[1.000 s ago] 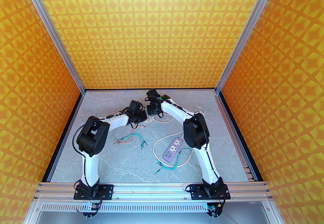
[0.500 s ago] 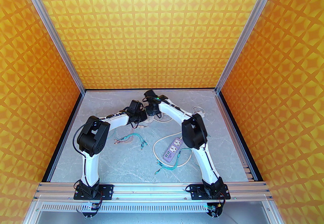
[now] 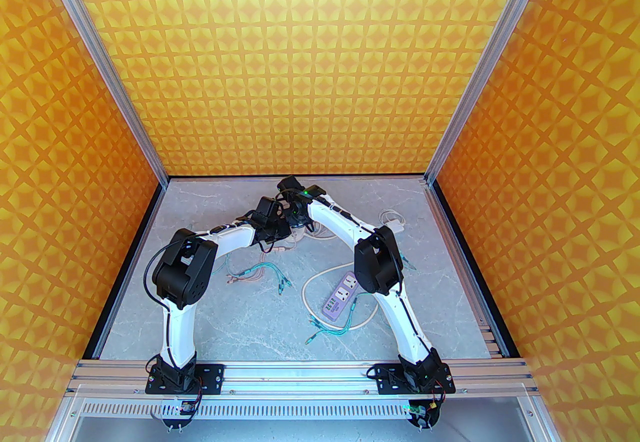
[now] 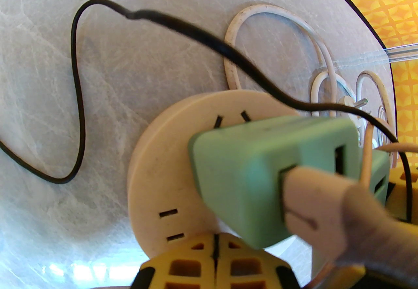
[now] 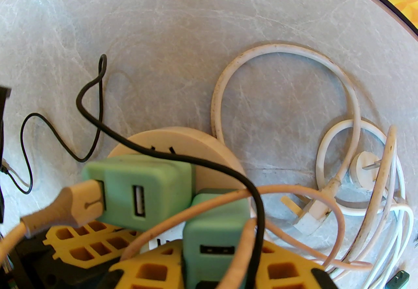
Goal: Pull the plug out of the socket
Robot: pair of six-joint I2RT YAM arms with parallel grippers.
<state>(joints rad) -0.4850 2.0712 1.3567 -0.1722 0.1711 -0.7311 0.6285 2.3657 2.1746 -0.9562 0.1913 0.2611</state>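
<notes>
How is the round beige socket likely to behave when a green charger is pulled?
The round socket looks thin and light, so it would probably lift with a green charger unless held down. Its smooth face may be slippery. The looped white cord beside it looks floppy, so hardly an anchor.

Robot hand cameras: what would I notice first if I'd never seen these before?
First, the green plug with a pinkish cable, plugged into the round cream socket on the grey table. Right beside it a second green plug sits pinched between the right gripper's yellow fingers. Loops of white cable lie on the table beside the socket.
</notes>
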